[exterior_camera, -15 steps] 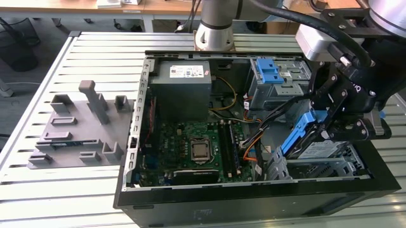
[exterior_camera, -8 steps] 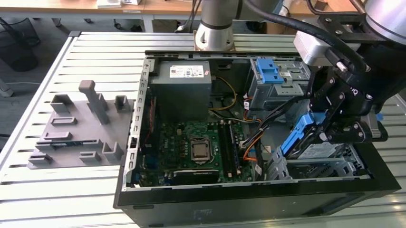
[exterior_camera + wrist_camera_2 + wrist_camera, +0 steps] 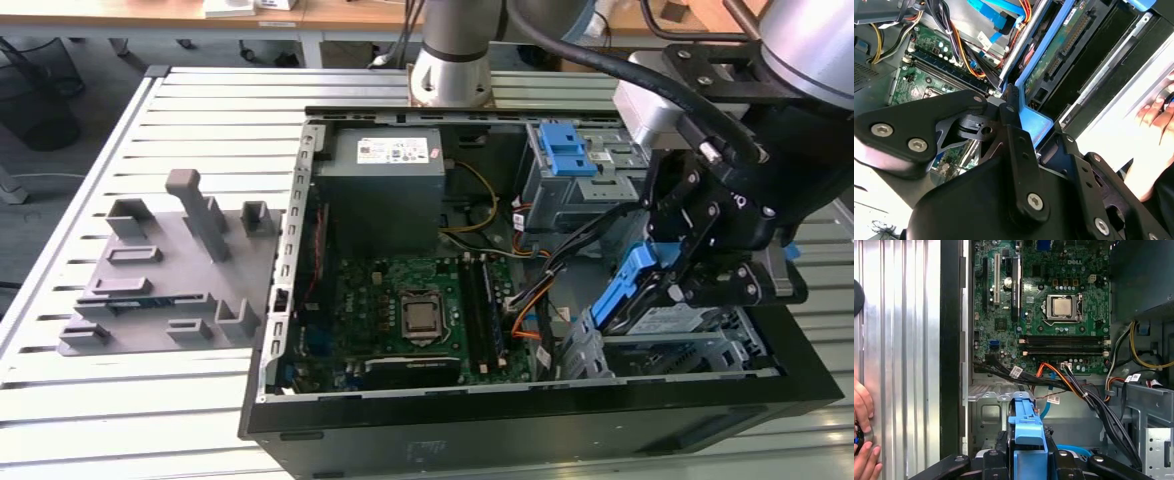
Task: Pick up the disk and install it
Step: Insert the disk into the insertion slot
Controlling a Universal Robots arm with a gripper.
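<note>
The disk (image 3: 667,320) is a silver-grey drive in blue carrier rails. It hangs tilted over the metal bay (image 3: 694,355) at the near corner of the open computer case, on the exterior view's right. My gripper (image 3: 674,285) is shut on its blue rail. In the first wrist view the blue carrier (image 3: 1026,432) stands upright between my black fingers (image 3: 996,457). In the second wrist view the disk's green circuit-board underside (image 3: 1054,55) and blue rail (image 3: 1036,125) extend away from the gripper (image 3: 1019,125).
The case holds a grey power-supply box (image 3: 387,180), a drive cage with blue latches (image 3: 567,150), the motherboard (image 3: 414,310) and loose cables (image 3: 1079,390) by the bay. A grey fixture (image 3: 160,270) lies on the slatted table. A person's hand (image 3: 861,440) rests beside the case.
</note>
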